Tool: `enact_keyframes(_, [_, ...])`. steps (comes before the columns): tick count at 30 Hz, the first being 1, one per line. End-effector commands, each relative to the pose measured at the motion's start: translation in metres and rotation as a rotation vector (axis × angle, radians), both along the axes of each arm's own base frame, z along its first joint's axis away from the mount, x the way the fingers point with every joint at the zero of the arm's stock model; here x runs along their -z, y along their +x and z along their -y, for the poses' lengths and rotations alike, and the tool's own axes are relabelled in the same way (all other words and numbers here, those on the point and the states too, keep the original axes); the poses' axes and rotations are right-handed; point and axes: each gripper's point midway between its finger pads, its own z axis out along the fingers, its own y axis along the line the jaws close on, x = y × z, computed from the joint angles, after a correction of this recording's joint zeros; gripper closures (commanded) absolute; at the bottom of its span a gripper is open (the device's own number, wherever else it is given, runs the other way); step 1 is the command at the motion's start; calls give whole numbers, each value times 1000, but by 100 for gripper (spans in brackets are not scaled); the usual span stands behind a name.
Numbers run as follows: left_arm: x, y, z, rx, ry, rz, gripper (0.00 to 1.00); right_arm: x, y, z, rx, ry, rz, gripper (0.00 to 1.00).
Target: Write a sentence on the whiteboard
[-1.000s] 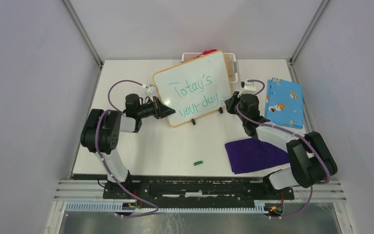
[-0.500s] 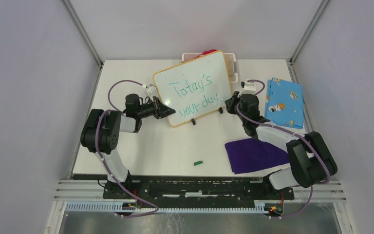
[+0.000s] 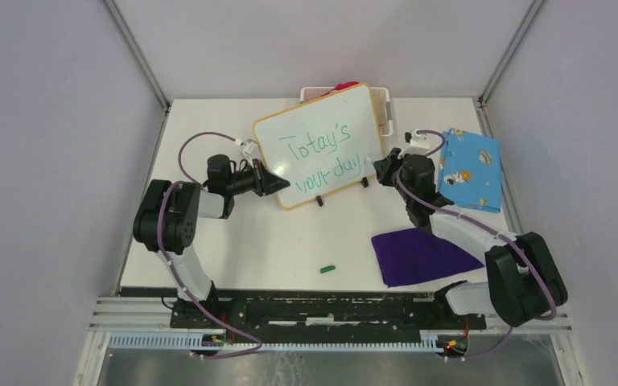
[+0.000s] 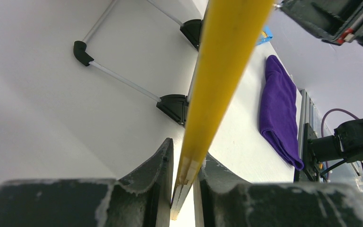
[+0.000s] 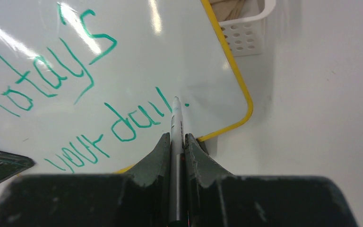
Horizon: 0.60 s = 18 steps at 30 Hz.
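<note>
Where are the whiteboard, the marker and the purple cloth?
whiteboard (image 3: 319, 151), top view, centre of its white face.
marker (image 5: 175, 120), right wrist view, its barrel.
purple cloth (image 3: 418, 256), top view, its middle.

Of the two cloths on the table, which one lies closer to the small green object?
The plain purple cloth, near the front edge, just right of the small green object. The blue patterned cloth lies farther back.

"Totay's your day" — on whiteboard (image 3: 319, 157)
</note>
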Motion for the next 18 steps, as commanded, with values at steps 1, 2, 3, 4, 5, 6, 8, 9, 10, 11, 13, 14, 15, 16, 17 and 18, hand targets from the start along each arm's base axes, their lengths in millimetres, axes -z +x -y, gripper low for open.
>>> enact_keyframes(1, [25,-1,-1,-19,73,-41,74,-43,-4,-4,-16,86,100,100])
enact_keyframes(2, [25,-1,-1,-20,72,-43,73,-48,-7,-4,-21,95,108,100])
enact_keyframes(3, [25,-2,-1,-20,73,-43,73,-52,-9,-4,-25,102,115,100])
enact_keyframes(4, [25,-2,-1,-19,72,-44,73,-57,-12,-4,-29,110,124,100])
enact_keyframes(5, [25,-2,-1,-18,72,-42,73,-61,-15,-4,-33,115,131,100])
enact_keyframes(6, [25,-1,-1,-19,72,-42,73,-67,-20,-4,-40,122,143,100])
enact_keyframes(8, [25,-1,0,-18,71,-43,72,-78,-30,-3,-50,125,163,100])
enact_keyframes(9, [25,-2,0,-18,70,-44,72,-79,-35,-4,-58,123,159,100])
enact_keyframes(10, [24,-2,0,-17,69,-42,71,-82,-41,-4,-69,121,161,100])
enact_keyframes(11, [24,-2,0,-18,68,-39,71,-84,-49,-5,-82,114,161,100])
enact_keyframes(13, [23,-2,0,-15,66,-36,69,-83,-62,-3,-95,97,164,100])
enact_keyframes(14, [23,-2,0,-14,66,-35,69,-86,-68,0,-98,94,173,100])
enact_keyframes(15, [23,-3,0,-13,66,-33,68,-87,-75,1,-106,90,182,100])
enact_keyframes(16, [22,-3,0,-12,65,-31,67,-90,-81,2,-117,79,193,100])
enact_keyframes(17, [22,-3,0,-13,65,-31,66,-91,-86,3,-128,67,196,100])
enact_keyframes(18, [22,-3,0,-11,64,-31,66,-93,-91,5,-138,51,210,100])
